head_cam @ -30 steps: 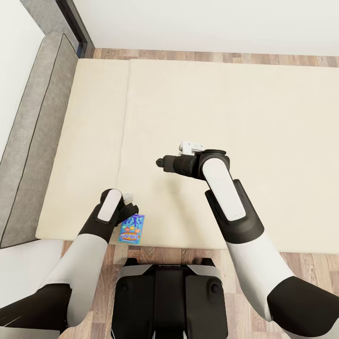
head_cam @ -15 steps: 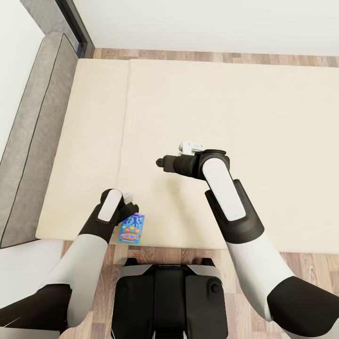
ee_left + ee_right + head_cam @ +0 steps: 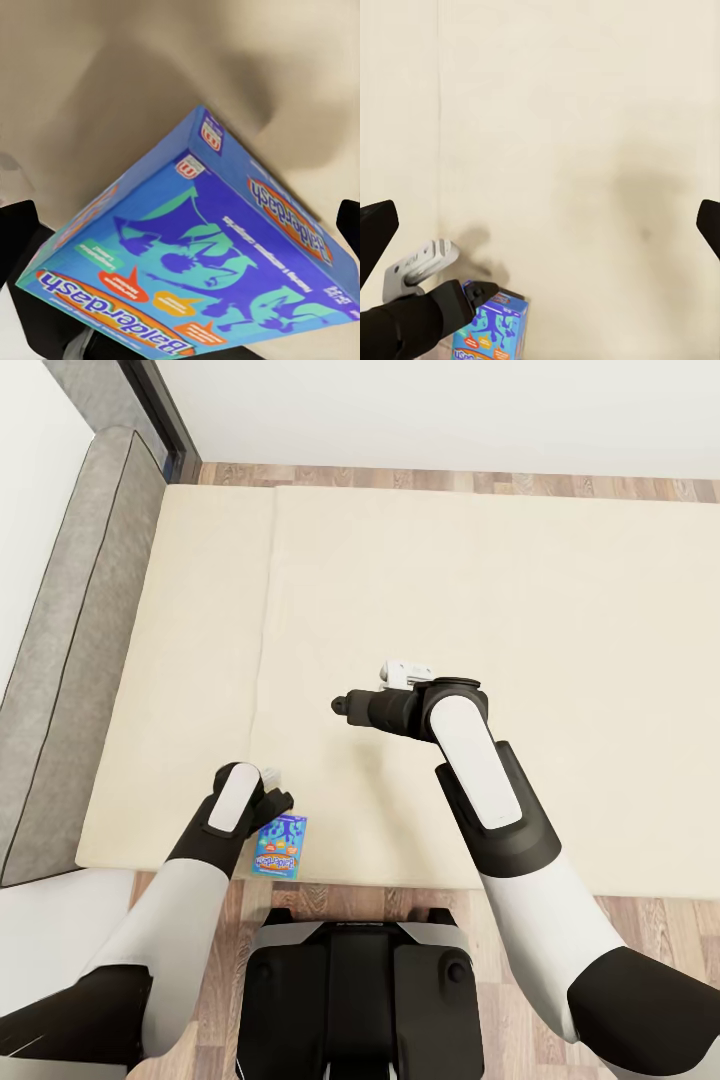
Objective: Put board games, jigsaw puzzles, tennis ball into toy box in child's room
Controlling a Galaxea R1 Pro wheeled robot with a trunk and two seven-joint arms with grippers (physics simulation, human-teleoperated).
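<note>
1. Your left gripper (image 3: 272,800) is at the near edge of the bed (image 3: 480,590), directly at the far end of the small blue board game (image 3: 280,846). This box lies close to the near left corner of the mattress, and its near end reaches the mattress edge.

2. In the left wrist view the board game (image 3: 202,270) sits very close, tilted between the two dark fingertips (image 3: 15,232), which stand wide at both sides. I judge the left jaws are spread open and do not yet press the box, but the contact itself I cannot tell.

3. Your right gripper (image 3: 342,706) hangs above the middle of the bed, well apart from the box. Its fingertips (image 3: 376,225) stand far apart in the right wrist view, with nothing between them.

4. Risk: the box is wide for the jaws. If you close on a corner and not on two flat sides, it may turn and slip out.

5. Risk: the box is at the edge. A push toward you could slide it off to the wooden floor (image 3: 330,900).

6. Risk: if you go down more, the fingers can press into the mattress and jam.

7. The toy box is elsewhere, so a weak grasp may fail during the carrying.
</note>
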